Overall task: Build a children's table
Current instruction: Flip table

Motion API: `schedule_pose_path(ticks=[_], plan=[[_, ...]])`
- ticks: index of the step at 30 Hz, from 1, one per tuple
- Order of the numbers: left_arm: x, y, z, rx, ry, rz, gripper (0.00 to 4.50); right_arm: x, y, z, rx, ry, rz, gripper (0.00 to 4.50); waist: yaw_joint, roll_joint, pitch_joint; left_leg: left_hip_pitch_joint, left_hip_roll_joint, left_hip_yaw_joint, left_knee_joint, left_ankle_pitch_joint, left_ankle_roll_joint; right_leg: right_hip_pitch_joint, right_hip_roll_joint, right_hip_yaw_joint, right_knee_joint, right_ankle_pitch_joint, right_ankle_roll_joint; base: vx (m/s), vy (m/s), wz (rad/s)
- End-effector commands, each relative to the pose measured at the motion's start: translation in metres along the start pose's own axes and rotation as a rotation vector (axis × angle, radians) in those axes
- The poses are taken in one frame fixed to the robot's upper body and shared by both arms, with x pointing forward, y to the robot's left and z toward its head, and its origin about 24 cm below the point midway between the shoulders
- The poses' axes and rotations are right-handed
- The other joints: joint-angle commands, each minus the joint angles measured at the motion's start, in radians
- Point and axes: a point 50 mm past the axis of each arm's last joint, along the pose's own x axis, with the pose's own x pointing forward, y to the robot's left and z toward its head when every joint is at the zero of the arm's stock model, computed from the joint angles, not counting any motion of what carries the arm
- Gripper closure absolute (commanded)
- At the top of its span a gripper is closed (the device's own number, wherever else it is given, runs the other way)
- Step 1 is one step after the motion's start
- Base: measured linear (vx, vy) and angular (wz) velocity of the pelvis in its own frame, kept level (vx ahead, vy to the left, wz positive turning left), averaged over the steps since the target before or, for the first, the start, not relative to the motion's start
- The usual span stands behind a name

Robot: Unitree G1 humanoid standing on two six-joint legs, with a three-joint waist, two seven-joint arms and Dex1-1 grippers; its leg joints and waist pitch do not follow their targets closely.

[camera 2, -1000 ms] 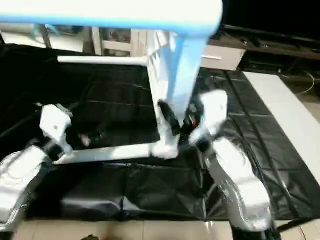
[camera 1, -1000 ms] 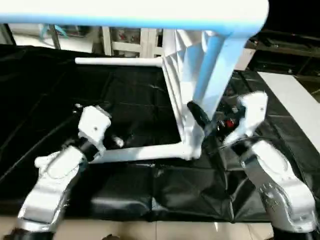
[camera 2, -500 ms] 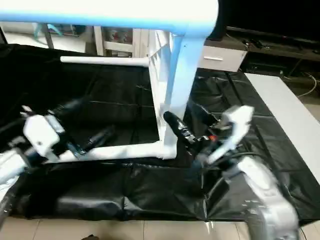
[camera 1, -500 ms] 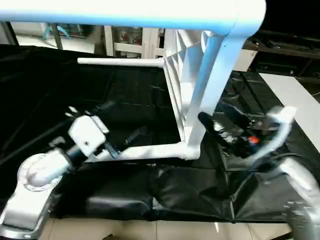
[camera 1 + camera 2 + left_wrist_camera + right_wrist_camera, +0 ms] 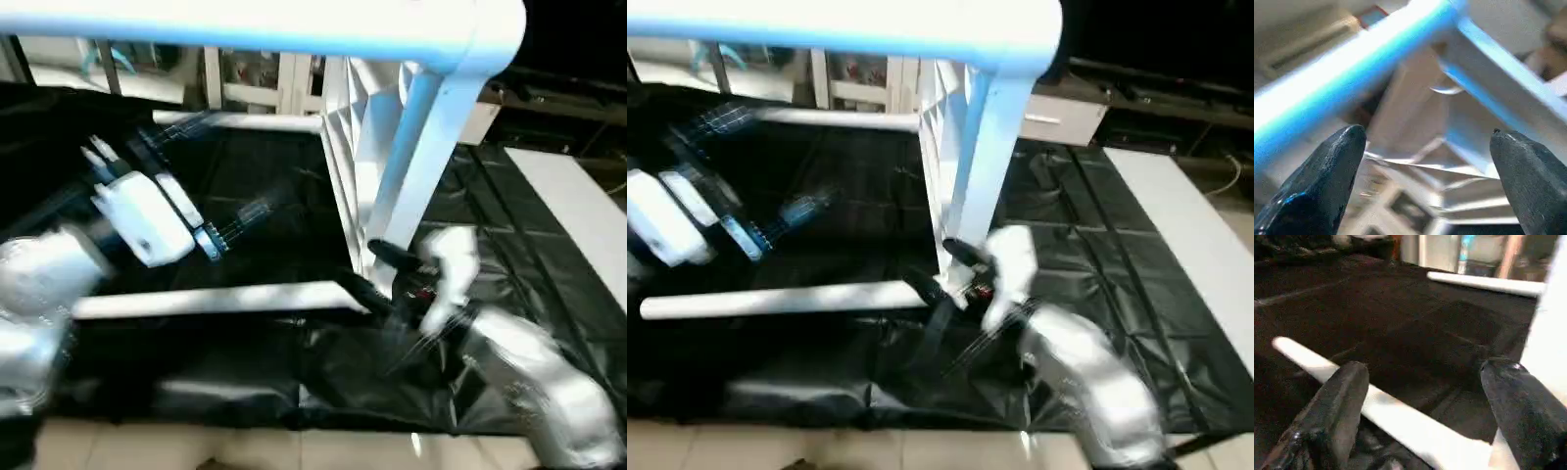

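On the black-covered bench (image 5: 549, 294) the table (image 5: 382, 166) is standing on its side, legs fitted, as the left gripper (image 5: 211, 230) is lifting away open-jawed and the right gripper (image 5: 377, 269), jaws open, is returning to the near corner.

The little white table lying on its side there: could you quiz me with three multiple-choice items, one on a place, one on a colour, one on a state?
1. The nearest leg lies:
A. on the black cover
B. on the floor
C. on a shelf

2. The cover on the work table is:
A. red
B. black
C. yellow

3. The left end effector is:
A. clamped on a leg
B. open, holding nothing
C. holding a cup

Answers:
1 A, it rests flat on the cloth.
2 B, dark sheeting.
3 B, its fingers stand wide apart around nothing.
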Motion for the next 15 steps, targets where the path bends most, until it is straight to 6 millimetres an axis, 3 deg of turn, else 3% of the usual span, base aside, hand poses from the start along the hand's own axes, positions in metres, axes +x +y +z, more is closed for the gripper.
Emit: schedule_pose_path(ticks=[1, 5, 7, 8, 10, 12, 15], plan=[[0.001, 0.009, 0.003, 0.096, -0.001, 0.020, 0.00, 0.002, -0.007, -0.005, -0.019, 0.016, -0.063, 0.56, 0.002, 0.028, -0.041, 0.011, 0.011, 0.001, -0.088, -0.413, -0.085, 0.015, -0.042, 0.025, -0.076, -0.378, -0.067, 0.000, 0.000, 0.00], [0.004, 0.023, 0.001, 0.235, 0.036, 0.049, 0.00, 0.009, -0.001, -0.002, 0.019, -0.033, -0.053, 0.56, 0.007, 0.031, -0.047, 0.013, 0.011, 0.001, -0.087, -0.391, -0.085, 0.019, -0.039, 0.025, -0.065, -0.284, -0.087, 0.000, 0.000, 0.00], [0.006, 0.028, -0.006, 0.296, 0.086, 0.037, 0.00, 0.010, 0.013, 0.003, 0.071, -0.085, 0.075, 0.56, 0.006, 0.032, -0.047, 0.011, 0.010, 0.001, -0.088, -0.390, -0.081, 0.022, -0.039, 0.025, -0.061, -0.267, -0.093, 0.000, 0.000, 0.00], [0.006, 0.029, -0.009, 0.306, 0.099, 0.028, 0.00, 0.009, 0.017, 0.004, 0.082, -0.091, 0.115, 0.56, 0.008, 0.037, -0.048, 0.015, 0.011, 0.001, -0.086, -0.396, -0.076, 0.022, -0.039, 0.026, -0.060, -0.260, -0.094, 0.000, 0.000, 0.00], [0.007, 0.030, -0.013, 0.323, 0.117, 0.025, 0.00, 0.006, 0.022, 0.002, 0.078, -0.086, 0.159, 0.56, 0.010, 0.035, -0.047, 0.014, 0.012, 0.000, -0.088, -0.390, -0.076, 0.024, -0.042, 0.026, -0.060, -0.253, -0.100, 0.000, 0.000, 0.00], [0.010, 0.035, -0.018, 0.354, 0.129, 0.023, 0.00, 0.003, 0.024, -0.003, 0.068, -0.063, 0.197, 0.56, 0.015, 0.040, -0.044, 0.016, 0.013, 0.000, -0.090, -0.407, -0.080, 0.022, -0.042, 0.027, -0.062, -0.269, -0.108, 0.000, 0.000, 0.00], [0.013, 0.040, -0.021, 0.394, 0.130, 0.026, 0.00, 0.001, 0.027, -0.006, 0.064, -0.045, 0.222, 0.56, 0.024, 0.041, -0.042, 0.018, 0.011, -0.001, -0.090, -0.459, -0.077, 0.020, -0.045, 0.028, -0.071, -0.338, -0.090, 0.000, 0.000, 0.00]])
